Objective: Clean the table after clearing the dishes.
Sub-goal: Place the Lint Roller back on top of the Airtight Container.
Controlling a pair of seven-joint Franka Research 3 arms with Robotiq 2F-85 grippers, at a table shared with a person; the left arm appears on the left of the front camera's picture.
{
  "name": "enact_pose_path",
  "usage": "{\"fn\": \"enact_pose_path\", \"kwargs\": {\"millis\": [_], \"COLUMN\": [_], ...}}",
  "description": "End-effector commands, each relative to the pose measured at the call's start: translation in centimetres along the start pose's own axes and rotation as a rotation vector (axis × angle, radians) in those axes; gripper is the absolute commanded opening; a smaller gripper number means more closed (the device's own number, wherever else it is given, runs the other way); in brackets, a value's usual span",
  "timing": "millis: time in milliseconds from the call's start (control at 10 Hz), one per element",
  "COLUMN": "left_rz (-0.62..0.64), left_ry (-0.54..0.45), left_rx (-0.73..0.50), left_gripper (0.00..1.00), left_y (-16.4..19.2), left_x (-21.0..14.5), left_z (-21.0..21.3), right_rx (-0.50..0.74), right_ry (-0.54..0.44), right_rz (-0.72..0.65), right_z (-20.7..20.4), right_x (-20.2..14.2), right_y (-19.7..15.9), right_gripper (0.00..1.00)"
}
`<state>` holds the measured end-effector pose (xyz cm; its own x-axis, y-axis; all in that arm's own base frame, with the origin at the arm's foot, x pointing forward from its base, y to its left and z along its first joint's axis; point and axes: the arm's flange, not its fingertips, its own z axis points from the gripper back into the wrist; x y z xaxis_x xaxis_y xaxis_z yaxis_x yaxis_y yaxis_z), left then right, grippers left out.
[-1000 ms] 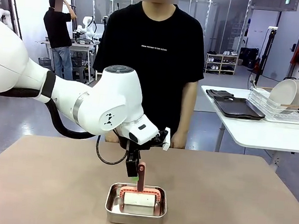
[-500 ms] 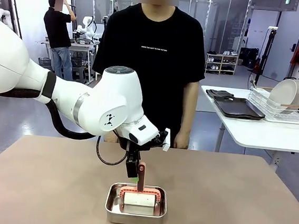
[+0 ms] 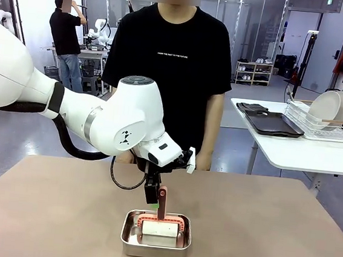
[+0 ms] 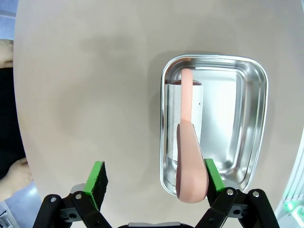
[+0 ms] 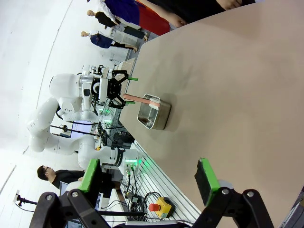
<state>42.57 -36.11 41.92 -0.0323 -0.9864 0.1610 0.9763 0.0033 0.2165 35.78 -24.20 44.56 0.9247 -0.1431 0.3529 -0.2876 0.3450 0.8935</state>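
Beige desk (image 3: 42,213), bare: steel pan (image 3: 155,241) at near centre holds a pink-handled cleaning tool (image 4: 190,147), likely light, handle rigid. Left end effector (image 4: 154,183) released, one pad beside the handle, the natural hold; right end effector (image 5: 149,183) released, well apart.

Table bare of dishes; dishes parked off to the side.

The table (image 3: 283,230) was a wide rect. top, plain matte beige-brown, flat & level, spanning the whole front view w/ its near edge out of frame; the surface looked dry and unmarked in the left wrist view, apart from soft shadows. The dishes (image 3: 330,108) — two round white plates — stood on edge, leaning side by side in a wire rack at far right, well apart from the table; forks/knives probably too small to make out.
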Motion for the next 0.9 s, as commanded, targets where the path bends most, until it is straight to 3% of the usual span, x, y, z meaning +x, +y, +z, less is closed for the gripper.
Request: {"fn": "enact_pose_path", "kwargs": {"millis": [0, 100, 400, 600, 800], "left_rz": [-0.004, 0.000, 0.239, 0.423, 0.739], "left_ry": [-0.001, 0.000, -0.043, -0.056, -0.195], "left_rx": [0.007, 0.000, -0.211, -0.296, -0.332], "left_gripper": [1.00, 1.00, 1.00, 1.00, 1.00], "left_y": [0.0, 0.0, 2.1, 2.8, 3.6], "left_x": [0.0, 0.0, -3.3, -8.1, -16.9], "left_z": [0.2, 0.0, 10.0, 16.2, 22.1], "right_rx": [-0.008, -0.008, -0.008, -0.008, -0.008], "right_ry": [-0.007, -0.007, -0.007, -0.007, -0.007], "right_rz": [-0.002, -0.002, -0.002, -0.002, -0.002], "right_z": [-0.1, -0.1, -0.1, -0.1, -0.1], "right_x": [-0.1, -0.1, -0.1, -0.1, -0.1], "right_y": [0.4, 0.4, 0.4, 0.4, 0.4], "right_gripper": [1.00, 1.00, 1.00, 1.00, 1.00]}}
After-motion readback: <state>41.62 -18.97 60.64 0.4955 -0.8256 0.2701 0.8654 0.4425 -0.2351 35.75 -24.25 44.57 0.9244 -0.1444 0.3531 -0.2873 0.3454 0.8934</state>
